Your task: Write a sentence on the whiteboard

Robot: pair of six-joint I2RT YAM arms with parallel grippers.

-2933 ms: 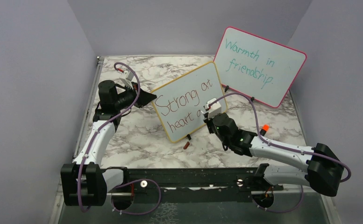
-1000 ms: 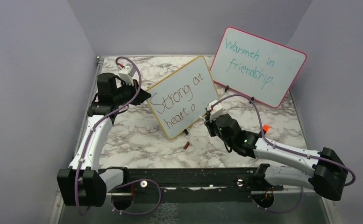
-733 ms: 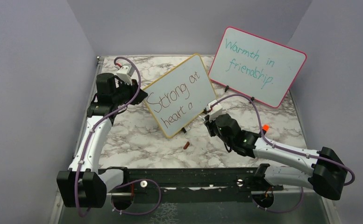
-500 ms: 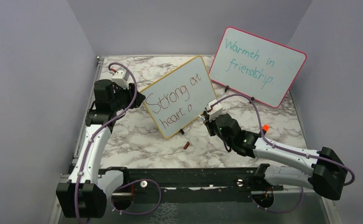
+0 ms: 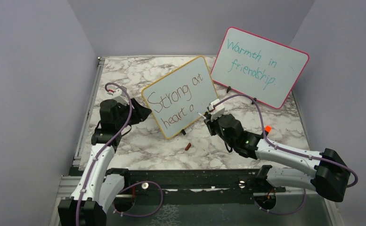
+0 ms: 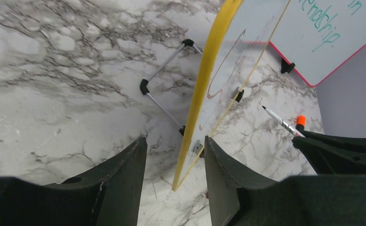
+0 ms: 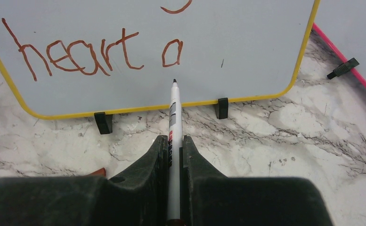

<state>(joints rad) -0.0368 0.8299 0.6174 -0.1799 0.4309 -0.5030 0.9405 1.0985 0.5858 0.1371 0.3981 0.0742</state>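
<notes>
The whiteboard (image 5: 181,96), yellow-framed, stands tilted on the marble at mid-table. Its sentence (image 5: 178,101) reads "Strong at heart a" in red-brown. My left gripper (image 5: 141,112) is open at the board's left edge. In the left wrist view the yellow edge (image 6: 204,80) runs between the spread fingers (image 6: 124,179) without touching them. My right gripper (image 7: 173,146) is shut on a white marker (image 7: 173,117). Its tip points at the board (image 7: 242,47) just below the "a" of "heart a" (image 7: 77,54). I cannot tell whether the tip touches.
A pink-framed board (image 5: 261,66) with teal writing leans at the back right. A small red-brown cap (image 5: 187,147) lies on the marble in front of the whiteboard. A small orange piece (image 5: 267,128) sits by the right arm. Thin stand legs (image 6: 164,70) jut out behind the whiteboard.
My left gripper has opened at the whiteboard's left edge and moved lower and slightly toward the near side. The board stays standing. The right gripper and marker have barely moved.
</notes>
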